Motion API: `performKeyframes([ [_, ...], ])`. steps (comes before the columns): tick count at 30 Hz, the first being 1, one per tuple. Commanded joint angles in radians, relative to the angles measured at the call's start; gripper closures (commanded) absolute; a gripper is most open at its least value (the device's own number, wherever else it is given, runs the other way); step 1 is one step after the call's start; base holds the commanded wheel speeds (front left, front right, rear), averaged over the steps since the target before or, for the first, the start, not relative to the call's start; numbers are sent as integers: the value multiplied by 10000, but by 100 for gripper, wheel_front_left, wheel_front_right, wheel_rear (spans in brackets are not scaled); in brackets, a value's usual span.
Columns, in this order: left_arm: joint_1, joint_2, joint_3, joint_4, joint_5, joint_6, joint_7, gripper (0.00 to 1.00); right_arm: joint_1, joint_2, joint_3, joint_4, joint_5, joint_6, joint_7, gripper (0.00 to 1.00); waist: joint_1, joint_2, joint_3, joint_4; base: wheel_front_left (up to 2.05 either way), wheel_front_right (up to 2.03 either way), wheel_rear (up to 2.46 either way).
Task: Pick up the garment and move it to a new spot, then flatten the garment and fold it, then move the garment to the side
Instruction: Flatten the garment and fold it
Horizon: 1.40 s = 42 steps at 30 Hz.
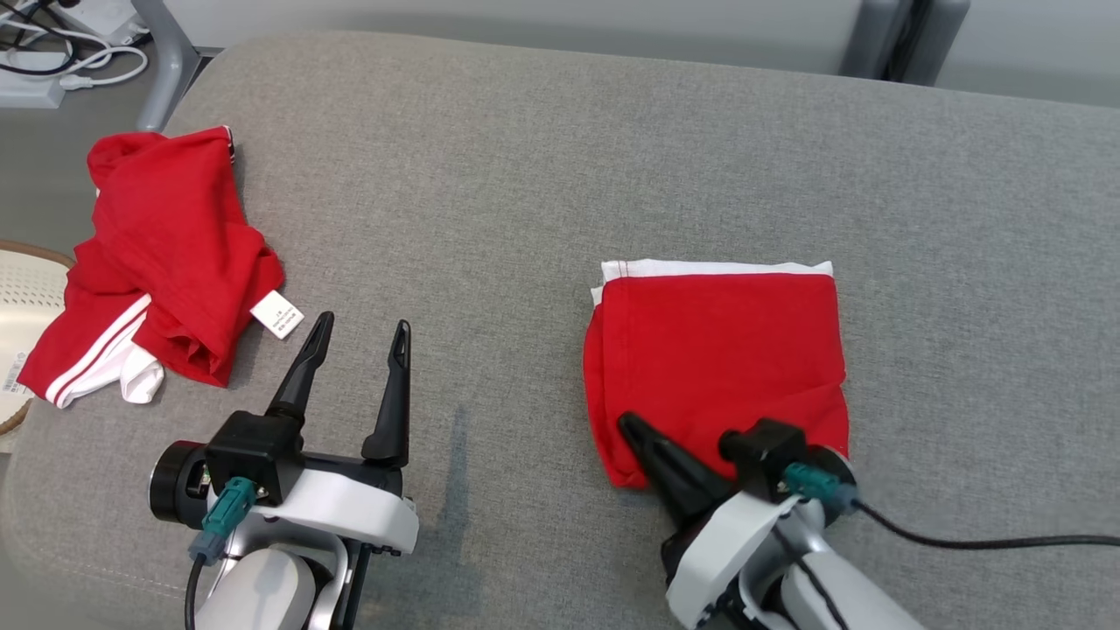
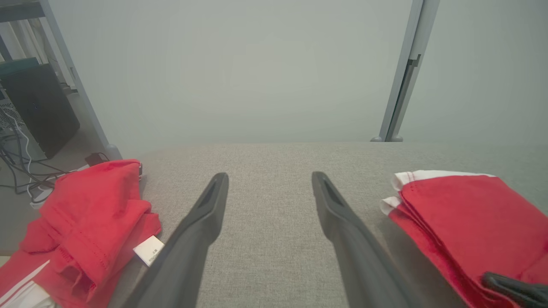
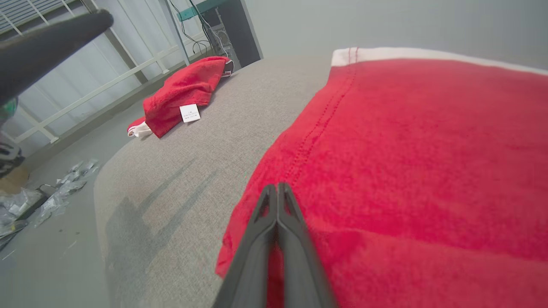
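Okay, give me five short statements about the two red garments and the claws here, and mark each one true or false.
1. The left claw is open with nothing between its fingers. True.
2. The right claw is spread wide open. False: it is shut, with its tips at the near left corner of the folded garment.
3. The crumpled garment shows a white tag. True.
4. The folded garment lies on the robot's left of the crumpled one. False: it lies on the robot's right.
5. The folded garment sits on a wooden table. False: it lies on a gray fabric surface.
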Motion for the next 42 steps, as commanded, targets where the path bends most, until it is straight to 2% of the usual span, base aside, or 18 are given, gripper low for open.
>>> performKeyframes([
  [1,-112,33,33,29,-22,-21,-56,0,133,-53,184,-82,-14,-4,11,100,0,0,-13,-43,0,0,0],
  [5,-171,70,56,81,-52,0,-60,0,293,-53,604,-255,134,-4,120,100,0,0,-65,-167,0,0,0],
  [8,-94,116,93,82,-51,76,-76,0,366,-54,439,-573,141,-4,-89,100,0,0,-191,-322,0,0,0],
  [14,96,343,291,-71,-63,237,-86,0,724,-54,-1116,-1557,-372,-4,-204,100,0,0,-587,-704,0,0,0],
  [19,247,544,455,-283,-121,281,-124,0,1247,-94,-3056,-2476,-961,-4,-1,100,0,0,-960,-1011,0,0,0],
  [21,372,593,481,-379,-229,228,-92,0,1449,-107,-3796,-2798,-1203,-4,114,45,0,0,-1104,-1125,0,0,0],
  [22,414,633,509,-420,-233,225,-72,0,1531,-105,-4097,-2953,-1309,-4,157,0,0,0,-1180,-1173,0,0,0],
  [27,659,779,733,-536,-426,128,-194,0,1894,-140,-5286,-3338,-1573,-4,395,0,0,0,-1582,-1392,0,0,0],
  [42,1748,1557,781,-518,-406,-59,-155,0,3282,-185,-6395,-3564,-1503,-4,829,0,0,0,-2783,-1520,0,0,0],
])
